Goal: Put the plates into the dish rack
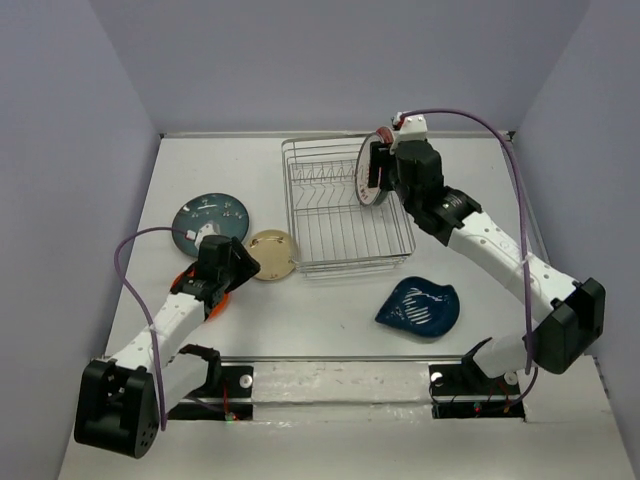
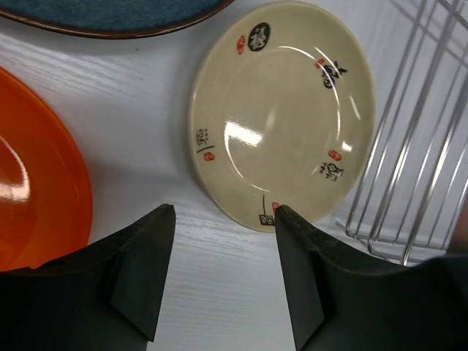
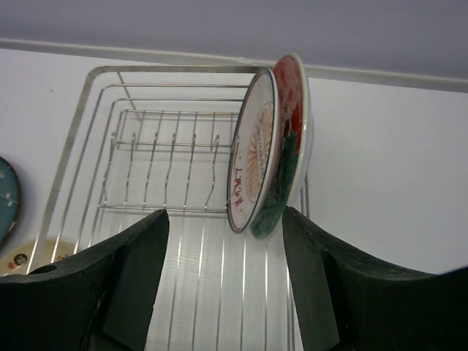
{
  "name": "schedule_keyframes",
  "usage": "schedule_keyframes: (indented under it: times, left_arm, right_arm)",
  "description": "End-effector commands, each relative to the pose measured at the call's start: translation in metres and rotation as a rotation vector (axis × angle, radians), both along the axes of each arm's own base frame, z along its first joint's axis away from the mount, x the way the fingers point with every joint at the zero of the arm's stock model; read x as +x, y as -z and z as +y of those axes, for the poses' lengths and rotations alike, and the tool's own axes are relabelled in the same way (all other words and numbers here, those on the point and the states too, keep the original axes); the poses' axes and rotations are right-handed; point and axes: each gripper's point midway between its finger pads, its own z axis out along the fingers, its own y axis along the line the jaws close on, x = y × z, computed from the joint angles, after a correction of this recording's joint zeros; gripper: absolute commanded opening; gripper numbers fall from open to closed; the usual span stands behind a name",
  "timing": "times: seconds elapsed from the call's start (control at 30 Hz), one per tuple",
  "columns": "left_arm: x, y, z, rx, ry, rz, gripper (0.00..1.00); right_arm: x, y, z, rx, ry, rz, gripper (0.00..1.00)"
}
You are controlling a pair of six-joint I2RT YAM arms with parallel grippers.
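The silver wire dish rack (image 1: 330,235) stands at the table's middle back. Two plates stand on edge at its right end: the white sunburst plate (image 3: 252,157) and the teal-and-red plate (image 3: 291,139) leaning against it. My right gripper (image 1: 372,180) is open and empty just before them (image 3: 224,216). My left gripper (image 1: 243,263) is open and empty (image 2: 223,212), low over the table at the near edge of the beige plate (image 2: 281,110), which lies flat left of the rack. The orange plate (image 2: 36,183) lies under my left arm. The dark teal plate (image 1: 210,218) lies behind it.
The dark blue wavy-edged plate (image 1: 420,306) lies flat on the table in front of the rack's right corner. The rack's wire wall (image 2: 417,168) stands close to the right of the beige plate. Grey walls close in the table on three sides.
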Motion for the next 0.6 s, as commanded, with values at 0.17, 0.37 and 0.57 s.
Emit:
schedule_keyframes:
  times: [0.17,0.37,0.57]
  left_arm:
    - [0.018,0.01,0.024,0.076,-0.151,-0.012,0.61]
    - [0.03,0.02,0.016,0.055,-0.156,-0.013,0.57]
    - [0.039,0.024,0.016,0.052,-0.165,-0.032,0.46]
  right_arm:
    - [-0.033,-0.026,0.031,0.247,-0.198,-0.078,0.68]
    - [-0.044,-0.035,0.038,0.288,-0.264,-0.093,0.66]
    - [-0.047,-0.031,0.043,0.298,-0.294,-0.079,0.65]
